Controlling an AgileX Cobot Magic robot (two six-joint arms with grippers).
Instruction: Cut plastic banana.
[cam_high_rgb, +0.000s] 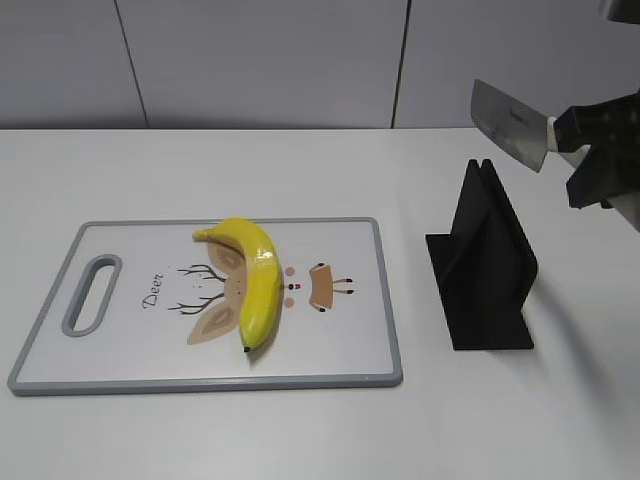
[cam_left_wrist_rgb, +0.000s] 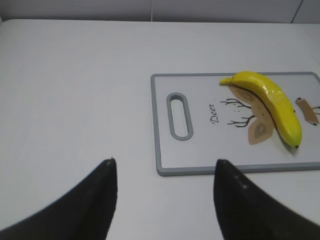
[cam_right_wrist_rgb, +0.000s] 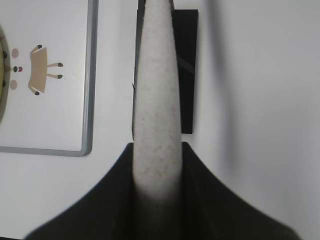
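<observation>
1. Outside, from the exterior view, the plastic banana (cam_high_rgb: 255, 282) lies on the cutting board (cam_high_rgb: 340, 345), across the printed deer drawing, its dark tip toward the near edge and its stem end toward the far edge. The board rests flat on the white counter (cam_high_rgb: 300, 160), with its handle slot (cam_high_rgb: 92, 293) at the left. Just to the right of the board stands a black knife holder (cam_high_rgb: 485, 262). Above and to the right of the holder, the right end effector (cam_high_rgb: 600, 150) carries a knife (cam_high_rgb: 510, 125) in the air, the blade pointing left and tilted, clear of the holder. The left end effector does not show in this view.

2. From the left wrist view, the left end effector (cam_left_wrist_rgb: 165, 200) hangs over bare counter (cam_left_wrist_rgb: 75, 90) with its two dark fingers (cam_left_wrist_rgb: 95, 200) spread wide and nothing between them. The cutting board (cam_left_wrist_rgb: 160, 150) lies beyond it, handle slot (cam_left_wrist_rgb: 179, 116) nearest, and the plastic banana (cam_left_wrist_rgb: 272, 102) rests toward the board's far right part.

3. From the right wrist view, the right end effector (cam_right_wrist_rgb: 156, 195) is clamped on the pale, speckled handle of the knife (cam_right_wrist_rgb: 155, 100), which runs straight up the middle of the picture. Beneath it sits the black knife holder (cam_right_wrist_rgb: 186, 75), and to the left a corner of the cutting board (cam_right_wrist_rgb: 87, 100). A sliver of the plastic banana (cam_right_wrist_rgb: 2, 85) shows at the left edge.
</observation>
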